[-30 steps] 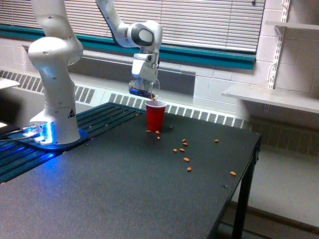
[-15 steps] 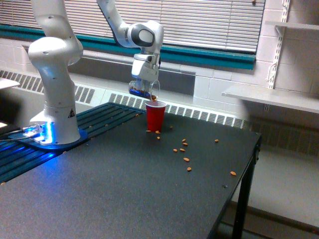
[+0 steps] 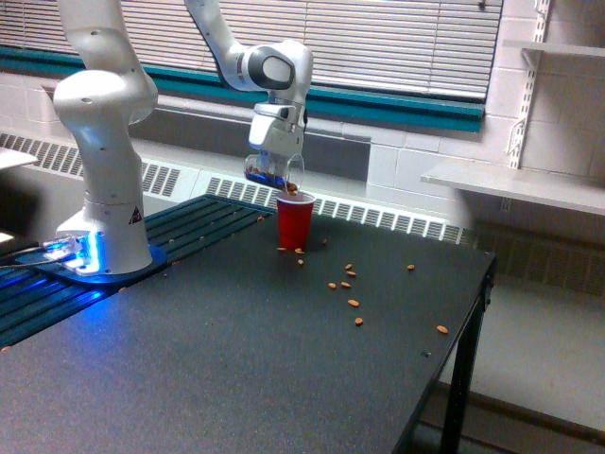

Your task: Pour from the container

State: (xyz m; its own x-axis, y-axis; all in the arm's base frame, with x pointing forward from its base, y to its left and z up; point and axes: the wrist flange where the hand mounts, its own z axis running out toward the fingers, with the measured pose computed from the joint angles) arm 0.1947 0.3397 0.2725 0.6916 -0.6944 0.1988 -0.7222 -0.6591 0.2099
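Pouring is underway: tool (image 3: 276, 163) is clamped on the clear cup (image 3: 275, 171), tipped hard over, mouth just above the rim of the red cup (image 3: 295, 221). Against a second ago the arm has barely shifted; the tilt looks slightly steeper and brown pieces now sit at the lip, right over the red cup. My read: flow is on and most of the load is near the mouth. Spilled nuts (image 3: 352, 303) lie on the surface (image 3: 236, 378), mostly at 4 o'clock from the red cup, so aim matters.
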